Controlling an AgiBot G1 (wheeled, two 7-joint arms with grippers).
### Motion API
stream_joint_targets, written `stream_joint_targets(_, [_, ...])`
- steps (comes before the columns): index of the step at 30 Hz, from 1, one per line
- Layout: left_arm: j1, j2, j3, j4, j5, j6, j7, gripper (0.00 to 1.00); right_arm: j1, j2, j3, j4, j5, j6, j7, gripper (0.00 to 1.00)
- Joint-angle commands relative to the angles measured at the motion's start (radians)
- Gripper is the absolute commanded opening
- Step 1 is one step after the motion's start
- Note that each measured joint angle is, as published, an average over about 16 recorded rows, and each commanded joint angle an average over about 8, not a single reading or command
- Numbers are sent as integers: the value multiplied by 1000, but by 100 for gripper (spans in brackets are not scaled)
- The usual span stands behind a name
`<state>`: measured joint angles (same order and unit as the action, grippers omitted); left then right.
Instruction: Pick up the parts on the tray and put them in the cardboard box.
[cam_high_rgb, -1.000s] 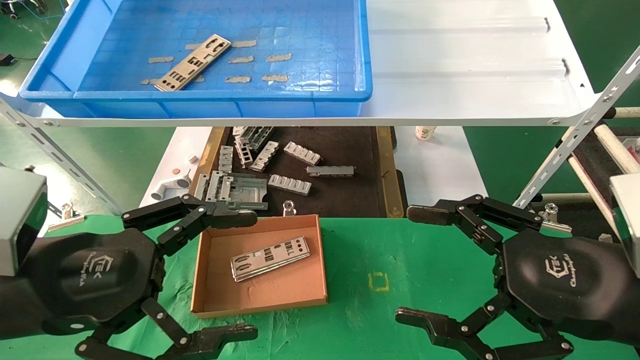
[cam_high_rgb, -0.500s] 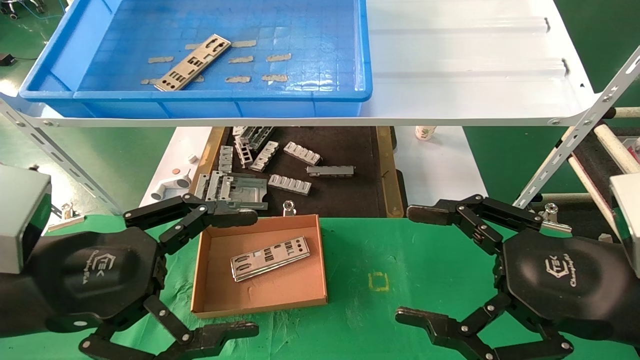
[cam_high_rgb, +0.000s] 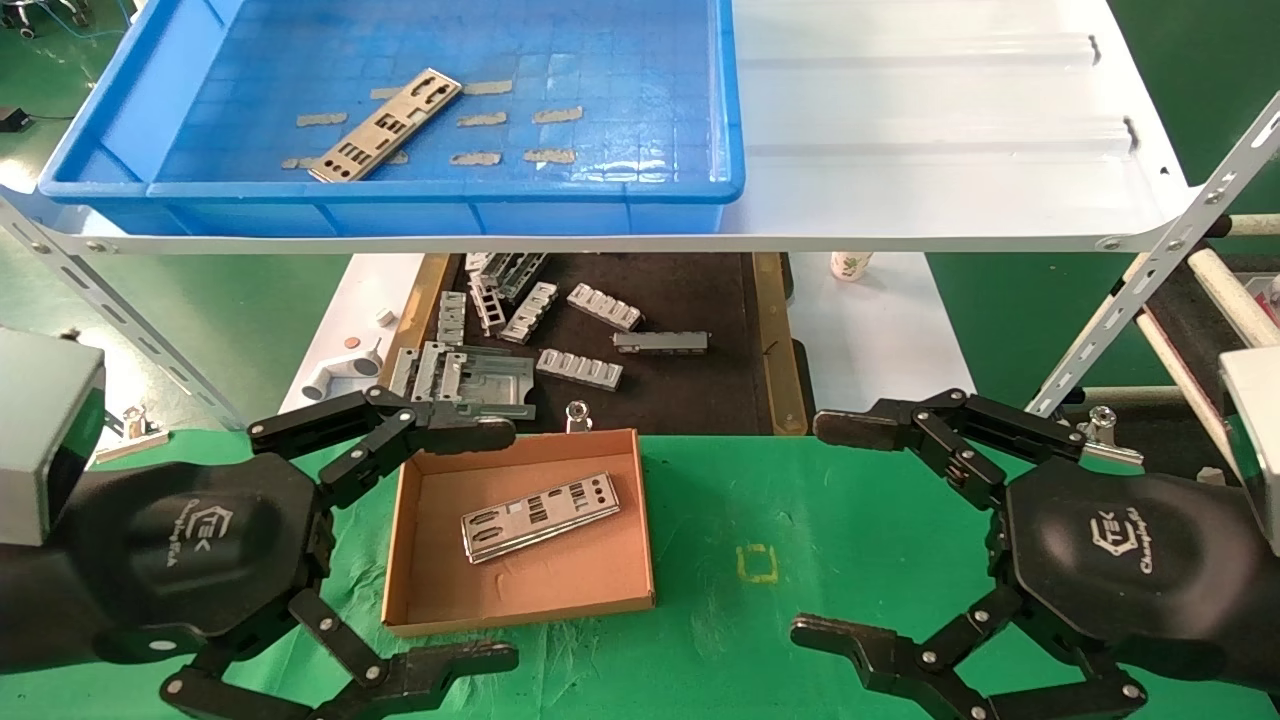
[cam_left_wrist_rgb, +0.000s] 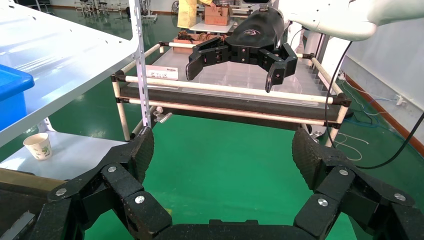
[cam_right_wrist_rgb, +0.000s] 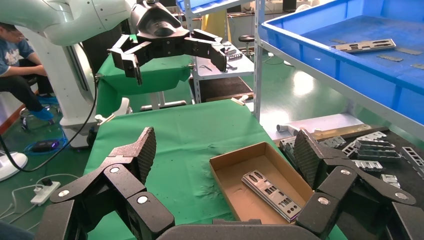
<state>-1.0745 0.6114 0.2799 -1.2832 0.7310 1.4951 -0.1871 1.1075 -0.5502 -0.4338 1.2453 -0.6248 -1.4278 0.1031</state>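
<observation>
One silver part (cam_high_rgb: 387, 125) lies slanted on the floor of the blue tray (cam_high_rgb: 700, 190), up on the white shelf at the far left. The cardboard box (cam_high_rgb: 520, 608) sits on the green cloth below, with a part (cam_high_rgb: 540, 515) lying flat inside it. My left gripper (cam_high_rgb: 495, 548) hovers open over the box's left side, holding nothing. My right gripper (cam_high_rgb: 825, 530) is open over bare cloth to the right of the box. The right wrist view shows the box (cam_right_wrist_rgb: 225, 165), its part (cam_right_wrist_rgb: 272, 192) and the tray's part (cam_right_wrist_rgb: 367, 46).
A black wooden-edged tray (cam_high_rgb: 770, 340) with several grey ribbed brackets (cam_high_rgb: 605, 307) lies behind the box, under the shelf (cam_high_rgb: 900, 150). A paper cup (cam_high_rgb: 850, 265) and a white pipe fitting (cam_high_rgb: 340, 375) flank it. A yellow square mark (cam_high_rgb: 757, 563) is on the cloth.
My left gripper has drifted very slightly; the parts, the box and the right gripper have not moved.
</observation>
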Motion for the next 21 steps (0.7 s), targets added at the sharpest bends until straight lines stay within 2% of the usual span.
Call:
stream_joint_targets(1, [0, 0, 0, 0, 0, 0, 0, 100, 0, 0, 0, 0, 0, 0, 0, 100])
stream_joint_targets(21, [-1, 1, 1, 1, 0, 0, 1, 100, 0, 0, 0, 0, 0, 0, 0, 100])
